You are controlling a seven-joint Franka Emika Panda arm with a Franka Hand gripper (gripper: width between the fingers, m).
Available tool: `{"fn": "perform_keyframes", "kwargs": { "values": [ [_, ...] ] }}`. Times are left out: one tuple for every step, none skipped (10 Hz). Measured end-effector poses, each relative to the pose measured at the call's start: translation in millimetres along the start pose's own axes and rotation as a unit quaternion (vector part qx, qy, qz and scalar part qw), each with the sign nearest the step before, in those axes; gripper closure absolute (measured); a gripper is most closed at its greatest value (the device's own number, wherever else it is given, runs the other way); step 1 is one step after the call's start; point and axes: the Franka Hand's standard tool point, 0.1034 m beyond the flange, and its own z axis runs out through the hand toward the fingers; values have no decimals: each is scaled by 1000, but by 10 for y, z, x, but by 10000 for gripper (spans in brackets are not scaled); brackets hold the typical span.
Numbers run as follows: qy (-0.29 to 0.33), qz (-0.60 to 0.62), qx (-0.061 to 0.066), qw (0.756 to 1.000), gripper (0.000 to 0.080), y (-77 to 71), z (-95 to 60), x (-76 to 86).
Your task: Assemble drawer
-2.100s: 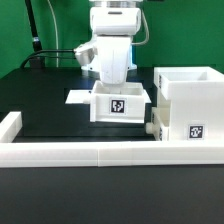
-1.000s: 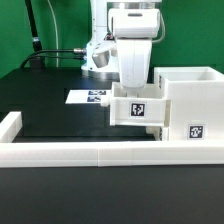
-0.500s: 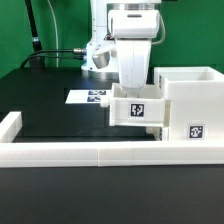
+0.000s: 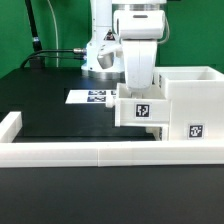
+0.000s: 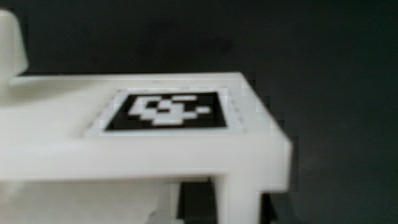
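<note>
Looking mid-frame, you see the fingers [image 4: 138,97] grasping the small white plastic tagged tray [image 4: 139,110] beside the large white boxy housing [image 4: 187,104].

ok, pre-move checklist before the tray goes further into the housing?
1. Tray under the gripper: ok.
2. Tray level, tag facing front: ok in the exterior view.
3. Tray meets the housing side: ok, touching or overlapping; slot alignment: cannot tell.
4. Jaw state: closed on the tray.
5. Marker board uncovered, apart from the tray: ok.
</note>
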Motion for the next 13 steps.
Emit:
{"fn": "perform_keyframes", "kwargs": {
  "values": [
    [0, 0, 1, 1000, 758, -1, 3, -2],
    [0, 1, 1, 1000, 758, 0, 3, -9],
    [0, 1, 1, 1000, 758, 0, 4, -12],
    [0, 1, 1, 1000, 758, 0, 4, -13],
    [0, 1, 1, 1000, 758, 0, 4, -16],
    [-1, -6, 3, 1000, 758, -6, 8, -35],
    [-1, -6, 3, 1000, 758, -6, 7, -37],
    [-1, -6, 4, 1000, 758, -4, 5, -41],
    [-1, -5, 4, 1000, 758, -4, 5, -46],
    [-1, -5, 4, 1000, 758, -4, 5, -46],
    [-1, -4, 4, 1000, 758, -4, 5, -46],
    [-1, -4, 4, 1000, 758, -4, 5, -47],
    [-1, -4, 4, 1000, 758, -4, 5, -47]
  ]
}}
